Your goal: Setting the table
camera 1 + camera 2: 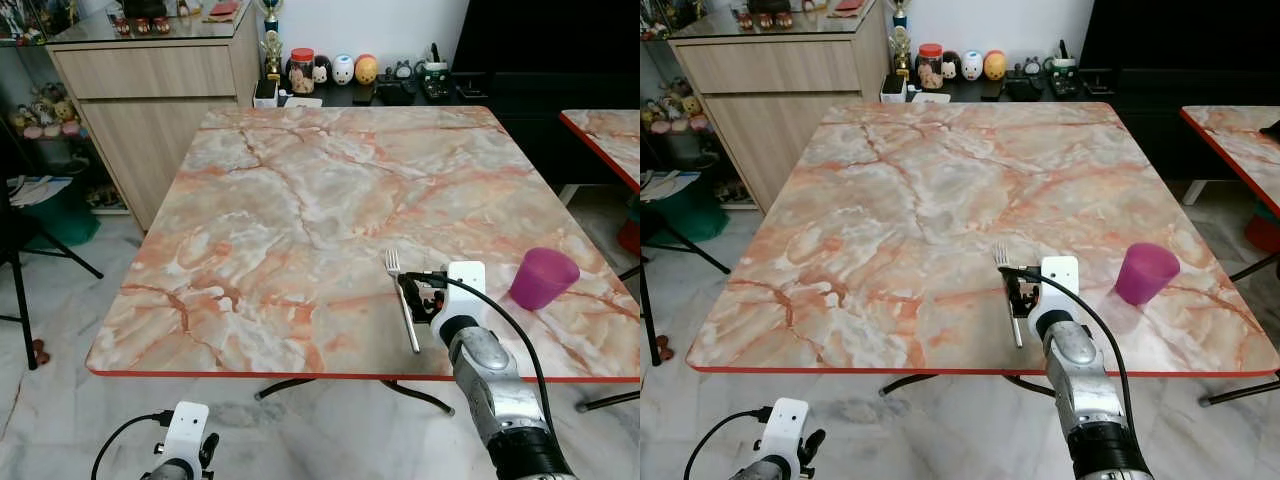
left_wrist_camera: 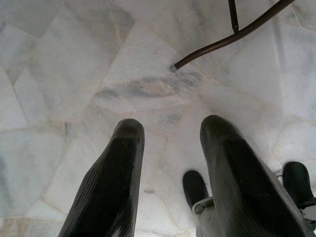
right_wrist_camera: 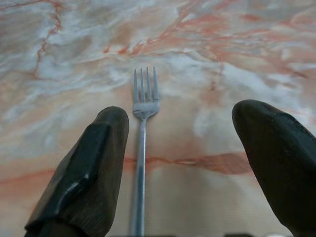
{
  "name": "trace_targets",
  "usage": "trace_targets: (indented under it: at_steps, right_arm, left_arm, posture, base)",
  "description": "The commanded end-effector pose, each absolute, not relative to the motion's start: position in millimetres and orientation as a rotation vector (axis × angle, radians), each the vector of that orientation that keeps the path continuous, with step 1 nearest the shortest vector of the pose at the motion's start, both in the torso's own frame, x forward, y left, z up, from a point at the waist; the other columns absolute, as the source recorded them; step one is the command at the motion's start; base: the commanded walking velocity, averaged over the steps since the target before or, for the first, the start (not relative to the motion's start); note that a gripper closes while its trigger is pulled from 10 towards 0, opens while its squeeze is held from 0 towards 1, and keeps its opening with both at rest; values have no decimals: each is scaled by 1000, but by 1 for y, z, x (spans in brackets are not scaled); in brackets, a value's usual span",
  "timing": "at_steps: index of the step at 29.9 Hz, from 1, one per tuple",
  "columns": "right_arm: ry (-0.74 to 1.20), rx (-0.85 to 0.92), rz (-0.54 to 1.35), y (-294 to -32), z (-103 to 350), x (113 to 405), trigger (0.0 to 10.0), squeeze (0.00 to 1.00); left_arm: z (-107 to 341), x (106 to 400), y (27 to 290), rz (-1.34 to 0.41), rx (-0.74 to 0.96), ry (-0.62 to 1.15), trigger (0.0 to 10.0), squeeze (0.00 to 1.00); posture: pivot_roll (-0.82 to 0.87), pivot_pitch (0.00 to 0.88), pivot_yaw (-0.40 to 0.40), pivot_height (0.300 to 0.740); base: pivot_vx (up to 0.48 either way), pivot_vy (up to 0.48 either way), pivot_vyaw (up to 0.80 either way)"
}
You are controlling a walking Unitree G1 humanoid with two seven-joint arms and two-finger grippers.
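Note:
A silver fork (image 1: 403,300) lies flat on the marble table (image 1: 300,200) near its front edge, tines pointing away from me. My right gripper (image 1: 425,297) hovers just over the fork's handle, open; in the right wrist view the fork (image 3: 142,148) lies between the two spread fingers (image 3: 89,168), closer to one of them, and neither touches it. A purple plastic cup (image 1: 541,277) stands upright to the right of the fork. My left gripper (image 2: 170,128) hangs low below the table's front edge, open over the floor.
A wooden cabinet (image 1: 150,90) stands at the back left, and a dark shelf with jars and figurines (image 1: 330,70) lies behind the table. A second marble table (image 1: 610,140) is at the right. A black chair's legs stand on the left floor.

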State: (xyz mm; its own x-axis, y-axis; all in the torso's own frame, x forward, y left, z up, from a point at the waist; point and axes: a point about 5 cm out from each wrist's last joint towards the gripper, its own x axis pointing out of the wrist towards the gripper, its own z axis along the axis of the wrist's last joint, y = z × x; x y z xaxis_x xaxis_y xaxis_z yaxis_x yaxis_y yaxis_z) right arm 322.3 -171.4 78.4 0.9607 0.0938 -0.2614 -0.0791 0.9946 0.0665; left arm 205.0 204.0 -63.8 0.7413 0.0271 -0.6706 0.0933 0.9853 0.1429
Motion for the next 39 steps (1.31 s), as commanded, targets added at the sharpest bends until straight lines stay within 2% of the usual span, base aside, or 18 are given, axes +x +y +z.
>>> trace_targets:
  at_steps: [1,4,13,24,32,39]
  right_arm:
    - [282,82,92,-168,78,325,10000,0]
    - [296,98,93,-168,77,327,10000,0]
    - [355,155,77,-165,66,332,10000,0]
    - [228,143,-37,-186,91,348,10000,0]
    - [333,134,40,-178,77,348,10000,0]
    - [348,129,75,-173,76,352,10000,0]
  left_arm:
    - [-65,203,206,-21,172,754,10000,0]
    - [-65,203,205,-19,174,753,10000,0]
    - [-65,203,205,-17,175,749,10000,0]
    - [-65,203,206,-10,174,746,10000,0]
    - [-65,203,205,-12,175,743,10000,0]
    - [-65,203,206,-8,177,742,10000,0]
  posture:
    - [-8,0,-10,740]
    - [-6,0,-10,740]
    - [-3,0,-11,740]
    - [-2,0,-12,740]
    - [1,0,-13,740]
    - [6,0,-14,740]
  base:
    - [0,345,0]
    - [0,341,0]
    - [0,0,0]
    - [0,0,0]
    - [0,0,0]
    - [0,0,0]
